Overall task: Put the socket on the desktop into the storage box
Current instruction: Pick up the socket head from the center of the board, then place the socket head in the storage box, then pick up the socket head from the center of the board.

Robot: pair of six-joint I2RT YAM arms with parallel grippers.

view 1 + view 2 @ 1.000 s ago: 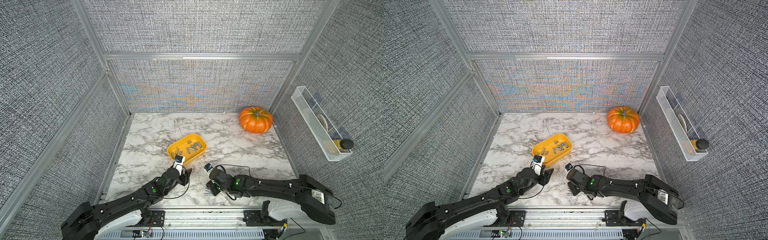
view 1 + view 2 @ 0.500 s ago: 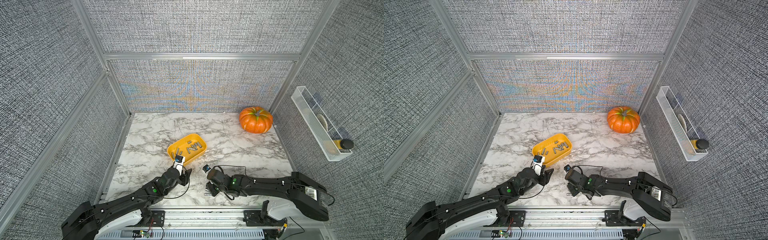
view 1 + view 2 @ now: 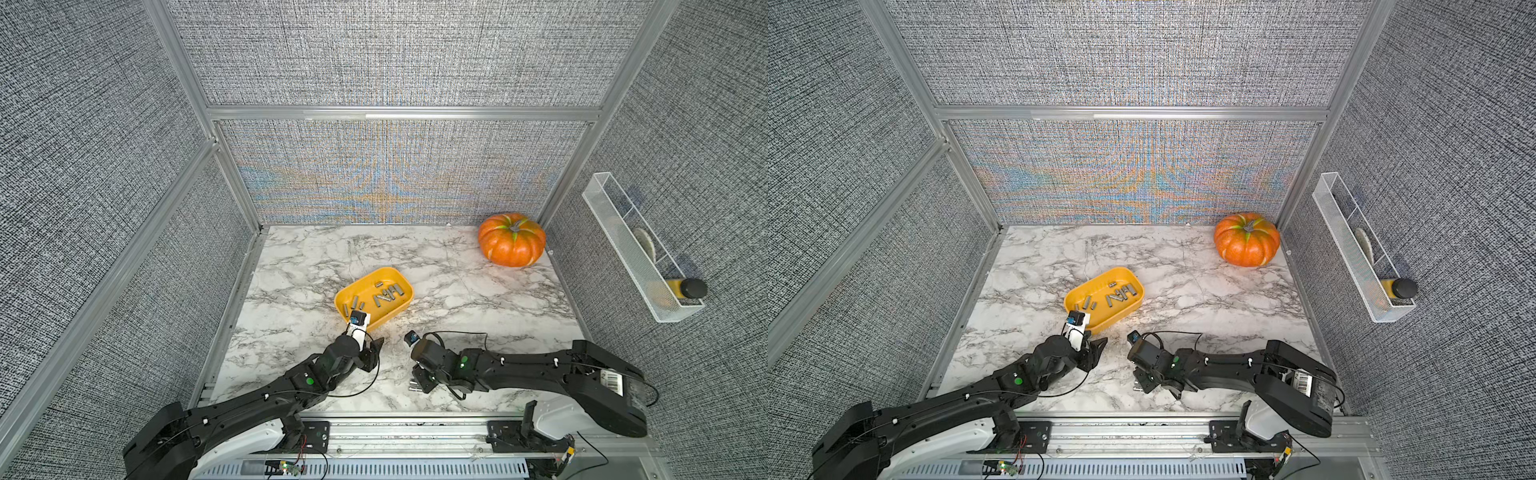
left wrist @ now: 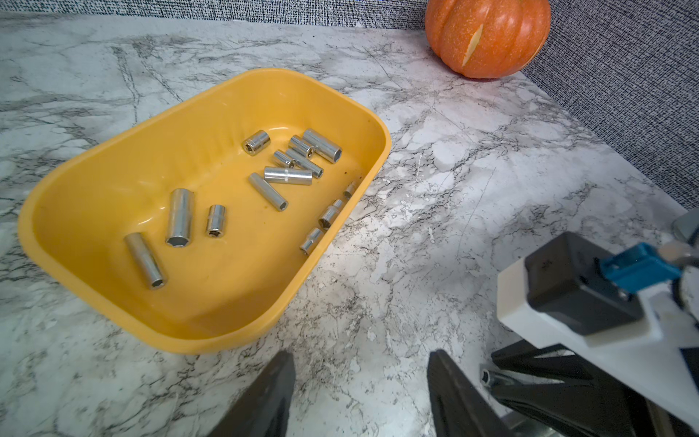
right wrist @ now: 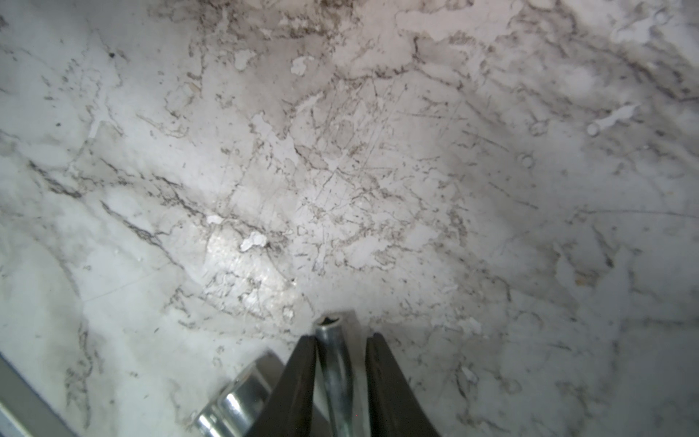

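Near the desktop's (image 5: 340,151) front edge, a slim socket (image 5: 334,370) is lying between the right gripper's (image 5: 340,339) parted fingers (image 5: 299,378), though whether they are pinching it I cannot tell.

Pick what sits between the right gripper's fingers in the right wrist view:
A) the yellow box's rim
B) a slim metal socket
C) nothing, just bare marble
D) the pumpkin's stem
B: the right wrist view shows a slim metal socket lying on the desktop between the dark fingers of the right gripper. Whether they clamp it cannot be told.
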